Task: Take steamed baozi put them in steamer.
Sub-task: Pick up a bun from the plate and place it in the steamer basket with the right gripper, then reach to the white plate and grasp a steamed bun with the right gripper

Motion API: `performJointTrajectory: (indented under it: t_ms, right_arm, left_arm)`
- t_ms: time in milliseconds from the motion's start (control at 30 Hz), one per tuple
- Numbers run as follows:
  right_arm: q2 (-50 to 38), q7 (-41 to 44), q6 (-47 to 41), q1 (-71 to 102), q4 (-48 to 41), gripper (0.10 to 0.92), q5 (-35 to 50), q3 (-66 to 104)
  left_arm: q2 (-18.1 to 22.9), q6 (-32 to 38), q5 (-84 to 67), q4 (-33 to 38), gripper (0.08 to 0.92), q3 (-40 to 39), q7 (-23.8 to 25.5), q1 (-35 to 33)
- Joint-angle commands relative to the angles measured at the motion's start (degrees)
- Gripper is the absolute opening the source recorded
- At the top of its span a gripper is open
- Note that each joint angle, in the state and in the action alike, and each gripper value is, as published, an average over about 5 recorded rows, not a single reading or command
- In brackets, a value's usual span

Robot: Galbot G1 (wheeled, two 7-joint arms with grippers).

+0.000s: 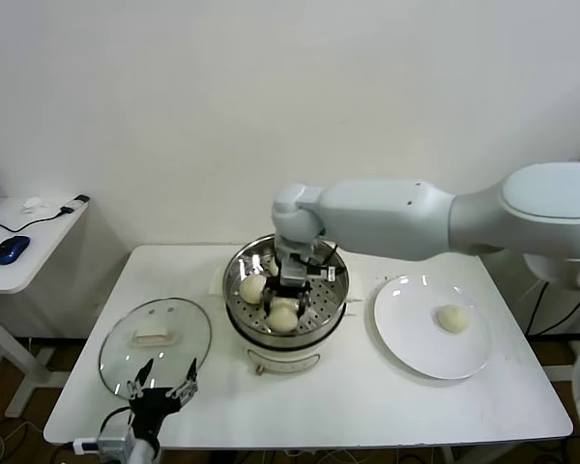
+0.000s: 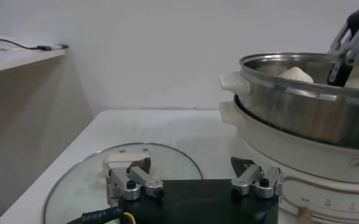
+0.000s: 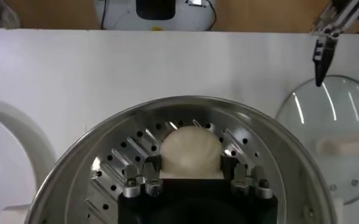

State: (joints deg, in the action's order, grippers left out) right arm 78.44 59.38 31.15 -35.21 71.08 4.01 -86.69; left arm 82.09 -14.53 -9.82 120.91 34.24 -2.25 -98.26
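The steamer (image 1: 230, 290) stands mid-table, a shiny steel pot with a perforated tray (image 3: 109, 173) on a white base. My right gripper (image 1: 288, 298) reaches down into it, jaws closed against both sides of a cream baozi (image 3: 190, 146) at the tray's front (image 1: 283, 317). A second baozi (image 1: 253, 287) lies at the tray's left, and a third is partly hidden behind the gripper. One more baozi (image 1: 452, 318) lies on the white plate (image 1: 416, 353) to the right. My left gripper (image 1: 161, 379) is open and empty at the table's front left.
A round glass lid (image 1: 155, 338) with a white handle lies flat left of the steamer, just beyond the left gripper (image 2: 191, 173). A side desk (image 1: 29, 242) with a blue mouse stands at the far left.
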Motion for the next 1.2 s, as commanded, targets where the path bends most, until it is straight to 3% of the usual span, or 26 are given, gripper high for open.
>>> performJointTrajectory:
  t_ms: [33, 167, 267, 633, 733, 900, 1200]
  right_arm:
    - [2.3, -1.2, 2.2, 3.5, -2.7, 0.663, -2.3, 0.3]
    - [2.1, -3.9, 2.3, 2.9, -3.3, 0.745, -1.5, 1.1]
    - [1.2, -1.4, 3.7, -0.2, -3.2, 0.805, 1.2, 1.7]
    - [-10.6, 9.1, 5.5, -18.0, -5.7, 0.823, 20.9, -9.1]
    - [-17.0, 11.5, -0.2, -23.1, -7.7, 0.823, 24.9, -15.7]
    - [-28.2, 10.0, -16.1, -26.8, -8.2, 0.823, 23.0, -24.2]
    - [-42.9, 4.8, -31.0, -10.8, -5.4, 0.823, 17.6, -18.3]
  left_arm:
    - [0.0, -0.1, 0.0, -0.1, 0.823, -0.1, 0.0, 0.1]
    - [0.0, -0.2, 0.1, -0.1, 0.823, -0.1, -0.1, 0.3]
    - [0.0, -0.1, 0.1, -0.1, 0.823, 0.0, 0.0, 0.2]
    - [0.1, -0.1, 0.4, 0.7, 0.823, -0.5, 0.1, -0.1]
    - [0.0, 0.0, 0.3, 0.7, 0.823, -0.3, 0.1, -0.2]
    - [0.0, 0.0, 0.1, 0.6, 0.823, -0.2, 0.1, -0.1]
    - [0.6, -0.1, 0.2, 0.6, 0.823, -0.2, 0.4, 0.0]
